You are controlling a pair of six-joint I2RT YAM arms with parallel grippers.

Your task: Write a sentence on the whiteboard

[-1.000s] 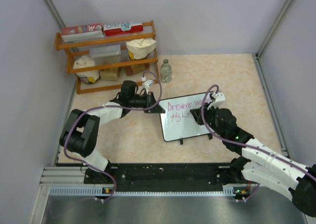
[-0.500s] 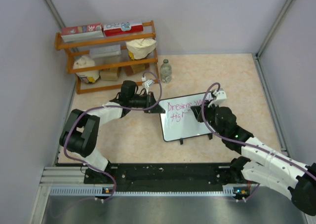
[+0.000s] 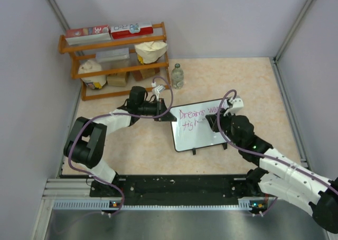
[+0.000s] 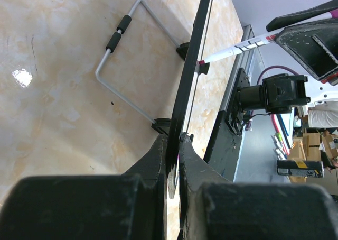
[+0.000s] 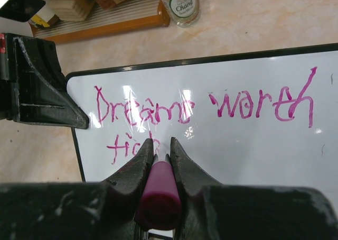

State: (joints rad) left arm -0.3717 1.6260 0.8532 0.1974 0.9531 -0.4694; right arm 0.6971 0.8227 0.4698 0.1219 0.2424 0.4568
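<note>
My right gripper is clenched around a pink marker, its tip against the whiteboard. The tip sits under "Dreams worth", where the sentence has its second line begun. My left gripper pinches the board's left edge. The board stands in the middle of the table, near a wooden rack.
</note>
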